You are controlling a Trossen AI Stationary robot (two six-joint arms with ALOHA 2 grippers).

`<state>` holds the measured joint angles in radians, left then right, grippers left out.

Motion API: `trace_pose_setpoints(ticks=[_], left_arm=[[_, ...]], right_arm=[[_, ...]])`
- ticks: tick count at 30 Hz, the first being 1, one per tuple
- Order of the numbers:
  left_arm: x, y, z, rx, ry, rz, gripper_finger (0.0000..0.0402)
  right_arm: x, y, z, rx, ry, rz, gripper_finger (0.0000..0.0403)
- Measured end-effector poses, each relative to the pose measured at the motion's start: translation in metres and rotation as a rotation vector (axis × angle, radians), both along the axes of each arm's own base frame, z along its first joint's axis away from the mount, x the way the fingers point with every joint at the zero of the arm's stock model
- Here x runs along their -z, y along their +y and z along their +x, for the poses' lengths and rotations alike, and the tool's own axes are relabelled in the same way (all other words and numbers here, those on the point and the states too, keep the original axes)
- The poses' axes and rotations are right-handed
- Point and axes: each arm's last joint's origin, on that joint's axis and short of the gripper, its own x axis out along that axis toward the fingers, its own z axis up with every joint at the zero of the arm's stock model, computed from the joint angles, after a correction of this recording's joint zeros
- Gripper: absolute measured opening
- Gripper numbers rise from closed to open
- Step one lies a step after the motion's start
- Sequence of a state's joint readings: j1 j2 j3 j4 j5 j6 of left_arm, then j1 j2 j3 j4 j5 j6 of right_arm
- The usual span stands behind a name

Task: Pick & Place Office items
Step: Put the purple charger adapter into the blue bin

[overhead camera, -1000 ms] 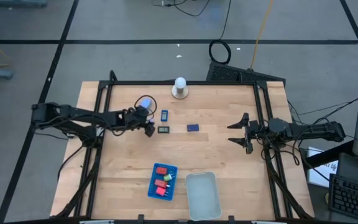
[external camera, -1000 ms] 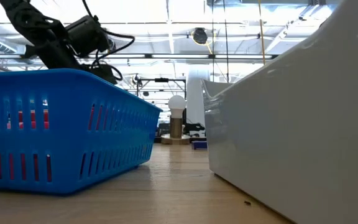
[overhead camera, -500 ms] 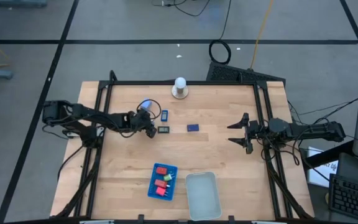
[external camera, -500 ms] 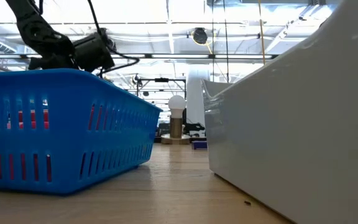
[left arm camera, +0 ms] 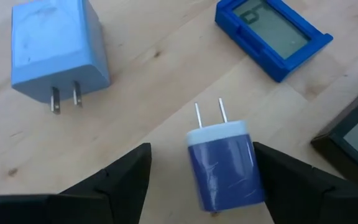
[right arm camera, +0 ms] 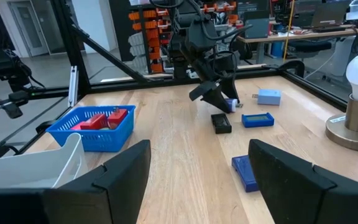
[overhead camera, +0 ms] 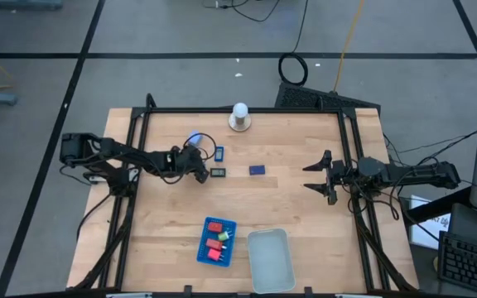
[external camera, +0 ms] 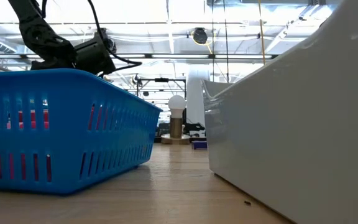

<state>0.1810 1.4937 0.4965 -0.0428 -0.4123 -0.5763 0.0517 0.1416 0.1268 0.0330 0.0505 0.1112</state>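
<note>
Dark blue plug [left arm camera: 224, 163] sits btwn left pincer [left arm camera: 204, 177] fingers, spread wide, untouched.

This is a robot lab in a big workshop hall. A light wooden table [overhead camera: 296, 207] in a black metal frame stands on a grey floor with cables at 12 o'clock. Long ceiling lights [external camera: 166, 25] and benches full of gear [right arm camera: 272, 25] fill the room behind.

Left tool [right arm camera: 219, 99] over dark-blue piece [right arm camera: 231, 104], apparently straddling it.
</note>
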Motion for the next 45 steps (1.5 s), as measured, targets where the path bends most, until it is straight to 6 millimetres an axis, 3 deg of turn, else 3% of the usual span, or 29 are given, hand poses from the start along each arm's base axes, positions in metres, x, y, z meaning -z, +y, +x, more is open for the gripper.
trace_pose_setpoints(ticks=[12, 24, 31, 38, 45], left_arm=[[0.001, -0.002, 0.0, 0.029, -0.003, -0.045, 0.0131], [-0.007, -0.007, -0.001, 0.118, 0.023, 0.05, 0.0132], [-0.039, -0.026, 0.003, 0.258, -0.132, 0.136, 0.0132], [-0.078, -0.056, 0.005, 0.504, -0.36, 0.224, 0.0138], [-0.096, -0.087, 0.004, 0.712, -0.535, 0.197, 0.014]], right_arm=[[0.0, 0.0, 0.0, 0.0, 0.0, 0.0, 0.0263], [0.0, 0.0, 0.0, 0.0, 0.0, 0.0, 0.0263], [0.0, 0.0, 0.0, 0.0, 0.0, 0.0, 0.0263], [0.0, 0.0, 0.0, 0.0, 0.0, 0.0, 0.0263], [0.0, 0.0, 0.0, 0.0, 0.0, 0.0, 0.0263]])
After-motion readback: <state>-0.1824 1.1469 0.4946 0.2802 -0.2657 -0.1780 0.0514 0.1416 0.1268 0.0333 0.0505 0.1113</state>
